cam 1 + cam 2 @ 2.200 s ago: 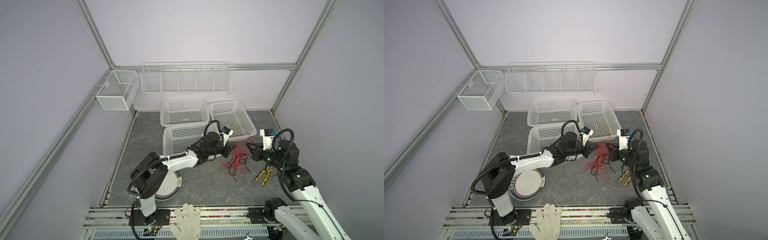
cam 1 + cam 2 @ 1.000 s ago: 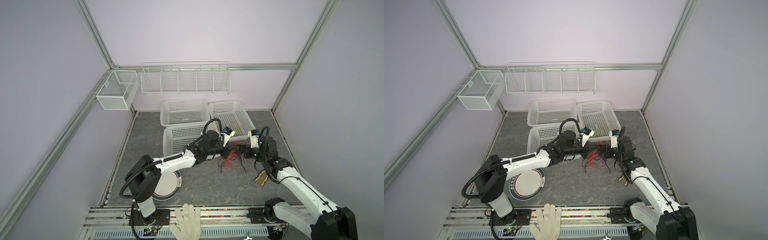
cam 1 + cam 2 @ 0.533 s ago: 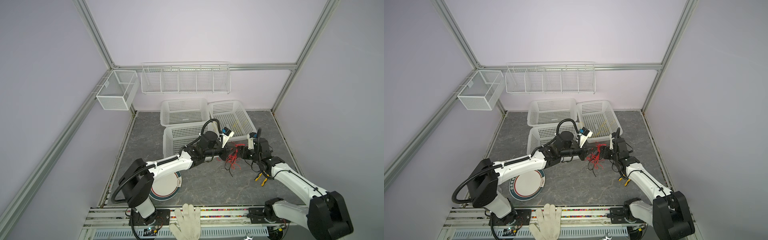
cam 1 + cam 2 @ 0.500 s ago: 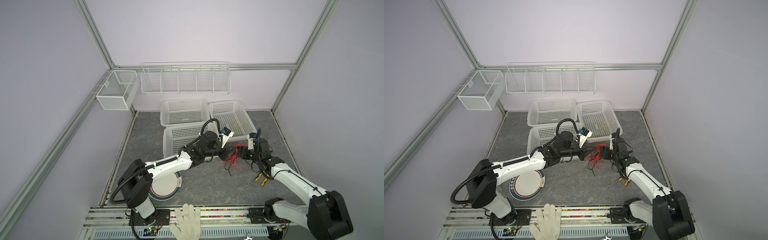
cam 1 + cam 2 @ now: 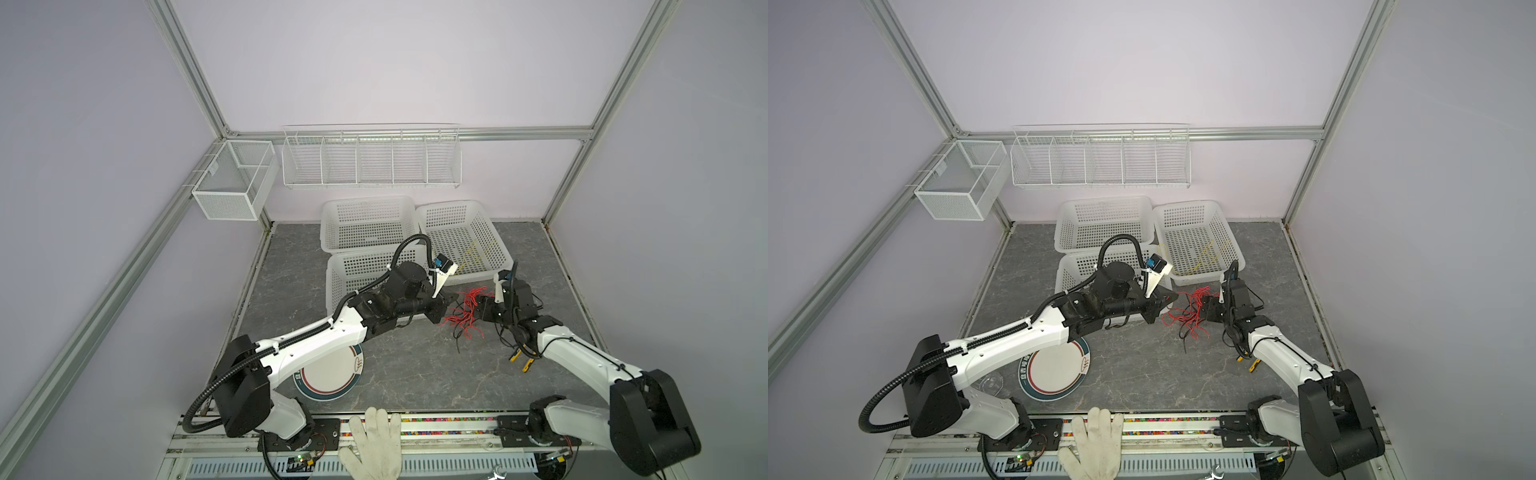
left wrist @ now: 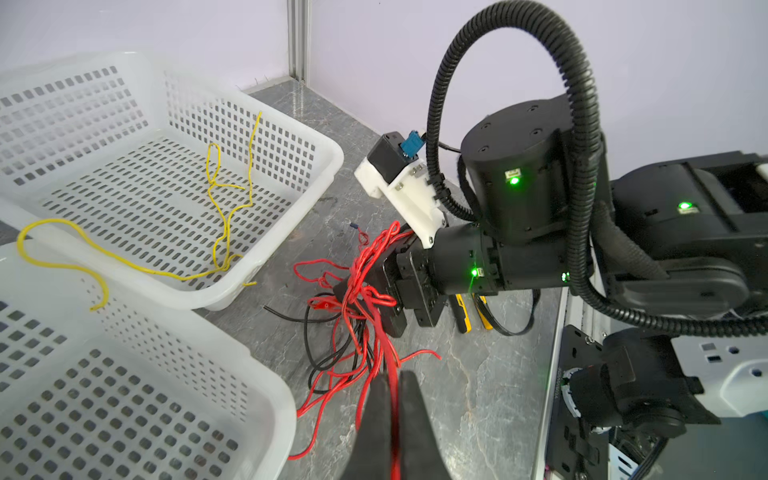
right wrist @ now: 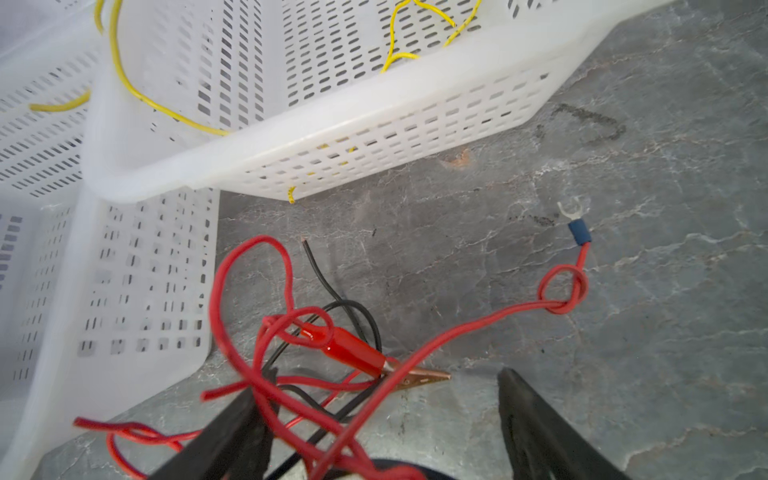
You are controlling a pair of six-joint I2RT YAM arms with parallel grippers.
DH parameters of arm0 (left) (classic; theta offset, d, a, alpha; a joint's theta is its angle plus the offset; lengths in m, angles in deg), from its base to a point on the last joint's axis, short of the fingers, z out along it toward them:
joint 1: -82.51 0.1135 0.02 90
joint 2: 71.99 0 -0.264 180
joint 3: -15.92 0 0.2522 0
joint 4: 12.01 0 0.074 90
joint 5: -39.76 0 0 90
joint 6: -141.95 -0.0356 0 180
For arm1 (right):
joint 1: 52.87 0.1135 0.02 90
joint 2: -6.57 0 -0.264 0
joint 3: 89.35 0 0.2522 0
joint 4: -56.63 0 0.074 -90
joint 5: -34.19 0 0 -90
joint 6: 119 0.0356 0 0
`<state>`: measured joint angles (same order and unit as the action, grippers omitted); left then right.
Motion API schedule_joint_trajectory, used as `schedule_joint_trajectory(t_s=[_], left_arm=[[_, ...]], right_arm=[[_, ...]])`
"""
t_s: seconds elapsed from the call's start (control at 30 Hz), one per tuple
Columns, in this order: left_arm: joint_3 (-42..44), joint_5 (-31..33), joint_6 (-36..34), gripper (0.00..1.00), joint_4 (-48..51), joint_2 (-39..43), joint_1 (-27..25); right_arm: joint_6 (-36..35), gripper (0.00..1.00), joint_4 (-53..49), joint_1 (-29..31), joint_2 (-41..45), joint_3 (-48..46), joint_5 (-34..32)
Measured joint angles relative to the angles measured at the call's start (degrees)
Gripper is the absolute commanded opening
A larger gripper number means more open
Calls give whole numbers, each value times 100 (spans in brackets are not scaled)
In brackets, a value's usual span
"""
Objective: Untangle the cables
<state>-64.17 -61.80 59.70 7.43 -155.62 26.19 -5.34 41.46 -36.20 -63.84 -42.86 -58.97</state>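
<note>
Left hand clamped shut on red strands of cables, tangle on table just beside basket. Right hand wide open, straddling tangle. You're lining up second grip; next, close on single strand, pull apart slow.

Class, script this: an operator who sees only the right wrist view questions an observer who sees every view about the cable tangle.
Operator: My right gripper stands open over the cables. Where is the left gripper?
Observer: It is shut on red strands of that tangle, facing yours.
Operator: Is anything lying near my arm?
Observer: Yellow-handled pliers lie on the table beside your arm.
</note>
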Motion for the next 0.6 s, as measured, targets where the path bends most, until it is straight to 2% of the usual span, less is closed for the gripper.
schedule_joint_trajectory(t_s=[0.3, 0.6], left_arm=[[-22, 387, -323, 0, 247, 376, 0], [-76, 92, -293, 0, -245, 341, 4]], right_arm=[[11, 91, 96, 11, -39, 170, 411], [-387, 92, -573, 9, 323, 372, 1099]])
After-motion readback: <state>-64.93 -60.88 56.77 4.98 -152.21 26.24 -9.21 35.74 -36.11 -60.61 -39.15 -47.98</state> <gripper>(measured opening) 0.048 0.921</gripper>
